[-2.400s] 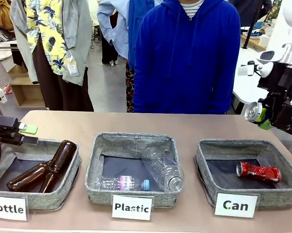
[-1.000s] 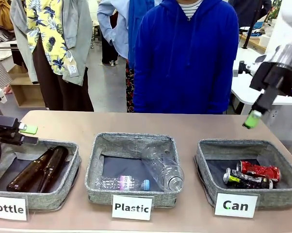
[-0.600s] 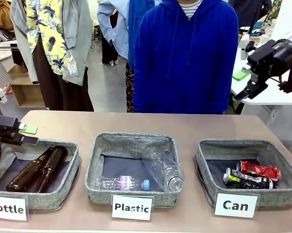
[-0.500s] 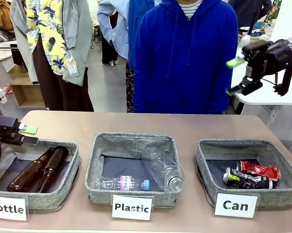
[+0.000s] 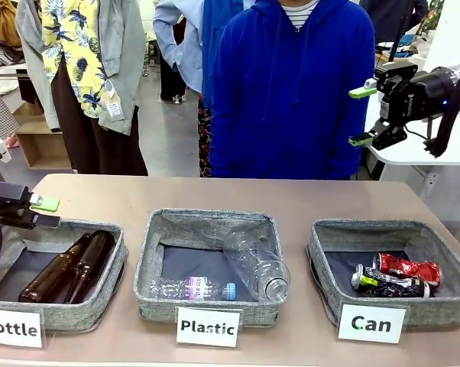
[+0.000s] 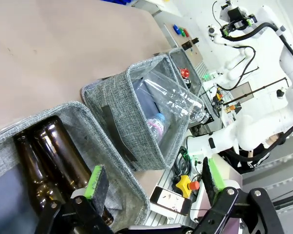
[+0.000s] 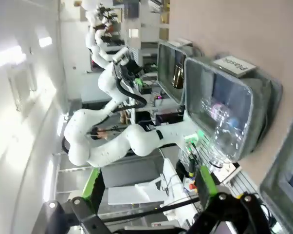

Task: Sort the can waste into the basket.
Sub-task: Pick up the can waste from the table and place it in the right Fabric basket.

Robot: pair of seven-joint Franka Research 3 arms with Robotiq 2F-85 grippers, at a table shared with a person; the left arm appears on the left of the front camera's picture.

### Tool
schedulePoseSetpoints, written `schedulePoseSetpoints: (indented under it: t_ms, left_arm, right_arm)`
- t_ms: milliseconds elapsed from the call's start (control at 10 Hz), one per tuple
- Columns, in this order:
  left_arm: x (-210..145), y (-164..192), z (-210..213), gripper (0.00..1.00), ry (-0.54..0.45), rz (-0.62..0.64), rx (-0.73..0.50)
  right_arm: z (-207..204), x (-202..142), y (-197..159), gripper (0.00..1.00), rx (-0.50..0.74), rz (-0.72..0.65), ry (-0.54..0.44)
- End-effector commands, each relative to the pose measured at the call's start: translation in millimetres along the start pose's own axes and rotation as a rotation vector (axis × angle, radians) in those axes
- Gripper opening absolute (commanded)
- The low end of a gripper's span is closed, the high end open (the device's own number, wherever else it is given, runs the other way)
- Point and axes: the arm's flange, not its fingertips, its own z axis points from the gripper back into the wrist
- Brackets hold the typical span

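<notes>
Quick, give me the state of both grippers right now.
Left gripper: open, holding nothing, above the basket with the brown bottles.
Right gripper: open, empty, raised high above the table.

Left gripper (image 6: 154,178) spread wide at the bottom edge, green pads (image 6: 94,178) apart, nothing between them. Hovered above a grey fabric basket (image 6: 95,141) holding two brown glass bottles (image 6: 56,161), side by side, necks pointing opposite ways. Just beside it, a second grey basket (image 6: 137,83) with a large clear plastic bottle (image 6: 178,105) leaning against its wall and a smaller bottle with a blue cap (image 6: 156,127) lower down. Farther along the row, a third basket (image 6: 178,61) with something red (image 6: 185,73) inside. Bare brown tabletop (image 6: 64,39) across the upper left. Well away at the top right, the right gripper (image 6: 236,22) raised high, green-tipped, wide open.
</notes>
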Motion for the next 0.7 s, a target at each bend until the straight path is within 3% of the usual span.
schedulePoseSetpoints:
  t_ms: [0,600]
  left_arm:
    - [-1.6,-2.7,1.1,1.00,0.003,0.000,-0.003]
    - [-1.6,-2.7,1.1,1.00,0.003,0.000,-0.003]
  right_arm:
    - [4.8,-0.3,1.3,1.00,-0.014,0.038,0.016]
    - [4.8,-0.3,1.3,1.00,-0.014,0.038,0.016]
